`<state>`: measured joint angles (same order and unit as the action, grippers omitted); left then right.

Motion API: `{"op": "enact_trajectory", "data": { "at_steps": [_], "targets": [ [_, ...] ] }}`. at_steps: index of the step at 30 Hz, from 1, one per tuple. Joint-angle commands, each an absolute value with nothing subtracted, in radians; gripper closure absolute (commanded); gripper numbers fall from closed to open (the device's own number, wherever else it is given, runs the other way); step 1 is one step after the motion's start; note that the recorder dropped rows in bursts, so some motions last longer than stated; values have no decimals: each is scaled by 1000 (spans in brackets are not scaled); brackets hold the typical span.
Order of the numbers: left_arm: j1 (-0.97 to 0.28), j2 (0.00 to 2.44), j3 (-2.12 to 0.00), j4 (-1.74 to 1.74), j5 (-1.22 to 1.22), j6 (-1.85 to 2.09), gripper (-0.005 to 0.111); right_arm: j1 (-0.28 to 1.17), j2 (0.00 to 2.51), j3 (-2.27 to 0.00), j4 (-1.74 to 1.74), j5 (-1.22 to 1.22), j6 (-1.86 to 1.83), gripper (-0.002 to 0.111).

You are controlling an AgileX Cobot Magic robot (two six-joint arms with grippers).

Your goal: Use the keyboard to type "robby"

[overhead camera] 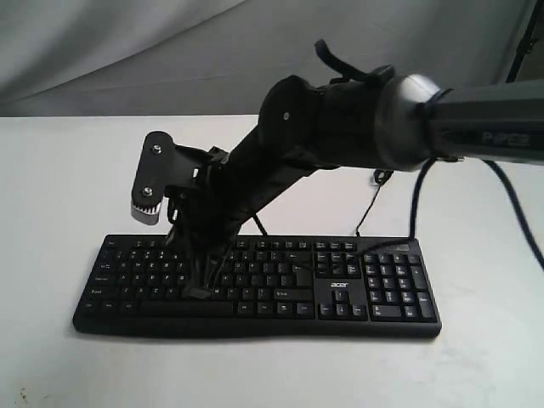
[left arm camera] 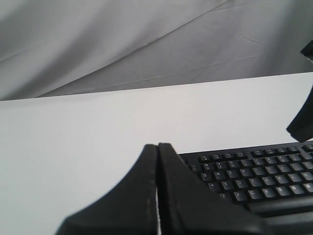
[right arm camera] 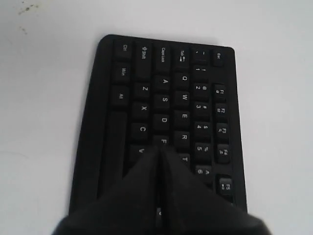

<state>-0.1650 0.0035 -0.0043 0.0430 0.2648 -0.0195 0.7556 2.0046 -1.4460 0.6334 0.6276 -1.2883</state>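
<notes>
The jaws of the right gripper (right arm camera: 160,149) are pressed shut, tip down just beside the F key (right arm camera: 164,141). The black keyboard (overhead camera: 340,293) lies directly beneath them on the white tabletop (overhead camera: 68,170). The jaws of the left gripper (left arm camera: 157,146) are also closed, with the keyboard's end just ahead.

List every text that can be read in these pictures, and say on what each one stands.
"acer": on the keyboard, above the arrow keys.
"PiPE", cut at the picture's edge: on the right arm.
"Esc", "Tab", "Caps Lock", "Shift", "Ctrl", "Win", "Alt", "Q", "W", "E", "R", "A", "S", "D", "Z", "X", "C": key legends, right wrist view.
Legends in the other views: too small.
</notes>
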Motion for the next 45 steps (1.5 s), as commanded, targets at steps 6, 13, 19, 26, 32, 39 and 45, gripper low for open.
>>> {"op": "enact_trajectory", "data": {
  "at_steps": [6, 13, 19, 26, 32, 39, 45],
  "targets": [
    [-171, 0, 0, 48, 259, -22, 107, 758, 2198, -1724, 527, 795, -1129, 108],
    [-171, 0, 0, 48, 259, -22, 107, 758, 2298, -1852, 521, 864, -1105, 108],
    [-171, 0, 0, 48, 259, -22, 107, 758, 2301, -1852, 493, 839, -1080, 108],
    [-171, 0, 0, 48, 259, -22, 107, 758, 2309, -1852, 474, 833, -1078, 108],
    [-171, 0, 0, 48, 259, -22, 107, 768, 2313, -1852, 474, 803, -1078, 108],
    [-171, 0, 0, 48, 259, -22, 107, 768, 2322, -1852, 461, 792, -1073, 108],
    [-171, 0, 0, 48, 259, -22, 107, 768, 2326, -1852, 461, 794, -1073, 108]
  ]
}}
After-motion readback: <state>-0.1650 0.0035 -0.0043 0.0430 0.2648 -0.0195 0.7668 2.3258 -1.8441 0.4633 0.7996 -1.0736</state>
